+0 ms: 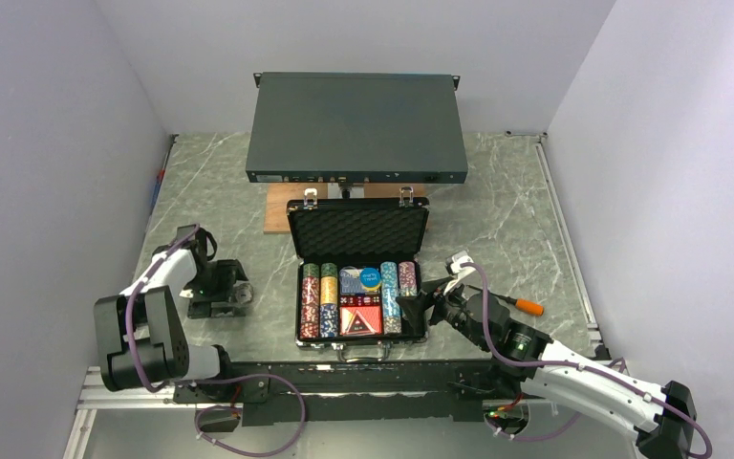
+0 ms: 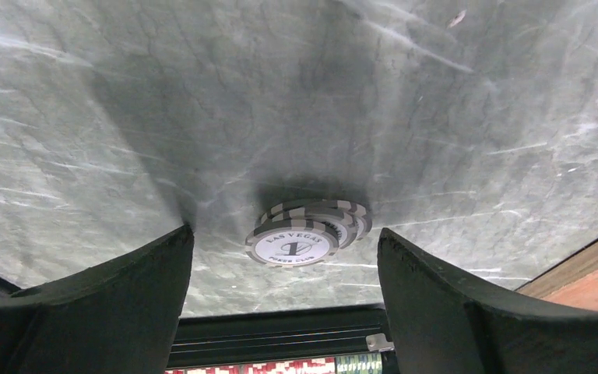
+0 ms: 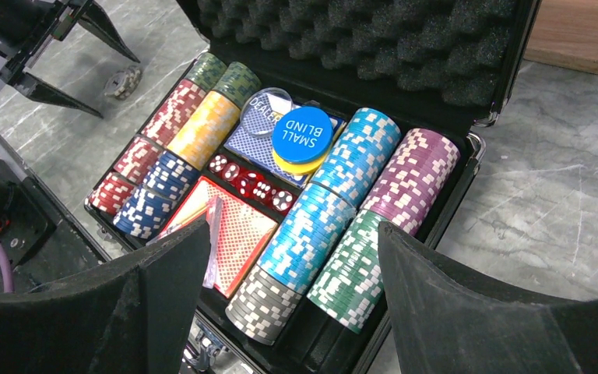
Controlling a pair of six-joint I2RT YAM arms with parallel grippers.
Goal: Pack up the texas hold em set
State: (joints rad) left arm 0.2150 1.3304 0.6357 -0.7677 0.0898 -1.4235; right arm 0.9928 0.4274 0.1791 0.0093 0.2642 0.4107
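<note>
Chip rows [image 3: 335, 195] in red, yellow, blue, green, purple and grey lie packed side by side in the black briefcase [image 1: 361, 339]. The case stands open at the middle of the marble worktop [image 1: 497, 220], its foam-lined lid [image 1: 358, 229] raised at the far side. Between the rows lie a blue-backed card deck [image 3: 251, 142] and a red-backed card deck [image 3: 241, 234], with a line of red dice [image 3: 251, 181] between the two. On the blue-backed deck rest a blue disc [image 3: 302, 132] lettered SMALL BLIND, a yellow disc [image 3: 296, 165] showing under its edge, and a pale disc [image 3: 267, 109] lettered DEALER.

Left of the case and apart from it, a small slumped stack of grey-and-white loose chips [image 2: 307, 232] lies on the bare worktop. The left claw [image 1: 222, 295] sits low over the stack, released. Its fingers [image 2: 136, 288] stand wide on either side with stone showing in both gaps, and it grasps nothing. The right claw [image 1: 420, 304] hangs at the case's right edge, likewise released and empty, its fingers [image 3: 467, 312] spread above the near ends of the rows.

Behind the lid sits a flat dark grey rack box [image 1: 356, 115], and a wooden board [image 1: 275, 208] shows between the two. An orange-handled screwdriver [image 1: 526, 306] lies on the worktop right of the right claw.
</note>
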